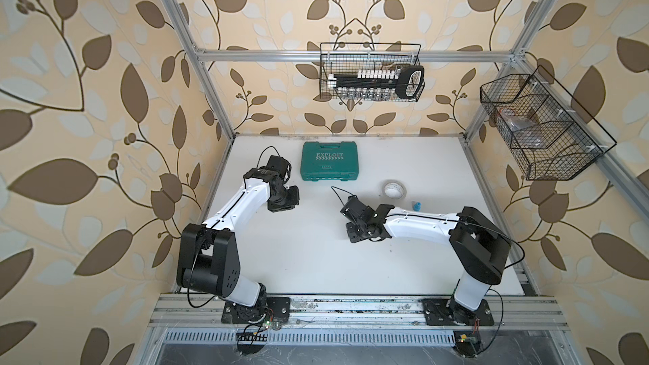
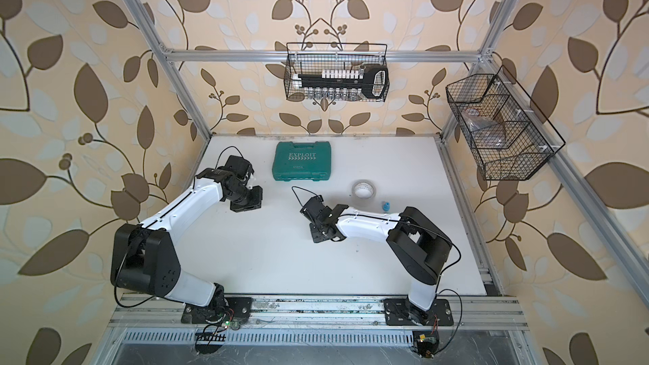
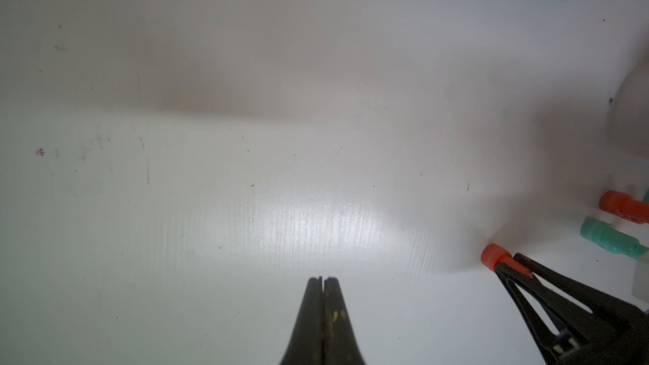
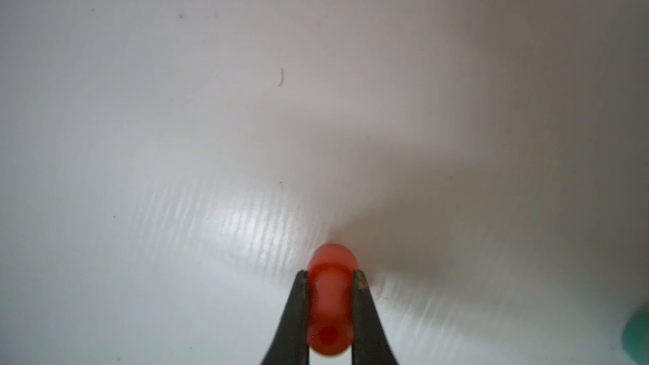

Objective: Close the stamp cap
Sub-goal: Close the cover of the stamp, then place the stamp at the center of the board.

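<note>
My right gripper (image 4: 330, 275) is shut on a small red stamp (image 4: 330, 296), held low over the white table (image 4: 175, 135). I cannot tell its cap from its body. The left wrist view shows the same red stamp (image 3: 493, 256) in the right gripper's black fingers (image 3: 526, 282), its end at the table surface. My left gripper (image 3: 322, 279) is shut with nothing in it, a short way from that stamp. Another red stamp (image 3: 623, 207) and a green stamp (image 3: 609, 238) lie beyond it. A blue stamp (image 1: 417, 206) stands by the right arm.
A green tool case (image 1: 329, 161) lies at the back of the table and a roll of white tape (image 1: 394, 189) sits to its right. Two wire baskets hang above, one on the back rail (image 1: 370, 71) and one on the right rail (image 1: 537, 128).
</note>
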`<move>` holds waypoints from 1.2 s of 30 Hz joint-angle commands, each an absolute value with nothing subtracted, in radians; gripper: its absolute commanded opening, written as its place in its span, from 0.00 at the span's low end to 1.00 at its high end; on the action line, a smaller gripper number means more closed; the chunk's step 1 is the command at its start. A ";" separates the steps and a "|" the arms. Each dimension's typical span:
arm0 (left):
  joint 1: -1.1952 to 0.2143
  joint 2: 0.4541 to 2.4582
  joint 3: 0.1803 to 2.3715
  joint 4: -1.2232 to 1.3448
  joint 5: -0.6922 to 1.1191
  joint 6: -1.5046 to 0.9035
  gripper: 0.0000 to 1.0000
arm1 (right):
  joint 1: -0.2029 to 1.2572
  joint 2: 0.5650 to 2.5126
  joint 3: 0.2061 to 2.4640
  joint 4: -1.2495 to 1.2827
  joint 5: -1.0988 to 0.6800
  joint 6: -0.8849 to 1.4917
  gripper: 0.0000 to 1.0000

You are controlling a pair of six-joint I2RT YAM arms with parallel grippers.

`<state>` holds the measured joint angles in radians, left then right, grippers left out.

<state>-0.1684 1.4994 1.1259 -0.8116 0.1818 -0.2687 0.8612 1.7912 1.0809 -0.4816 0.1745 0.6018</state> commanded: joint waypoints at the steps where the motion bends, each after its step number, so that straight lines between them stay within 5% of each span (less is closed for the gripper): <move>1: -0.164 1.498 1.138 -0.827 0.192 -0.263 0.03 | 0.766 1.887 1.007 -0.751 0.118 0.551 0.00; 12: -0.165 1.492 1.140 -0.827 0.187 -0.263 0.04 | 0.588 1.858 1.096 -0.800 0.123 0.442 0.00; 19: -0.164 1.491 1.139 -0.828 0.190 -0.263 0.04 | 0.588 1.829 1.177 -0.830 0.089 0.439 0.17; 32: -0.164 1.466 1.128 -0.825 0.164 -0.271 0.05 | 0.575 1.712 1.327 -0.938 0.126 0.389 0.30; 36: -0.164 1.456 1.120 -0.798 0.185 -0.298 0.20 | 0.503 1.596 1.308 -0.923 0.143 0.351 0.41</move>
<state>-0.1684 1.5002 1.1259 -0.8097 0.1795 -0.2802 0.5518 1.6875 1.2984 -0.8978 0.1059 0.3847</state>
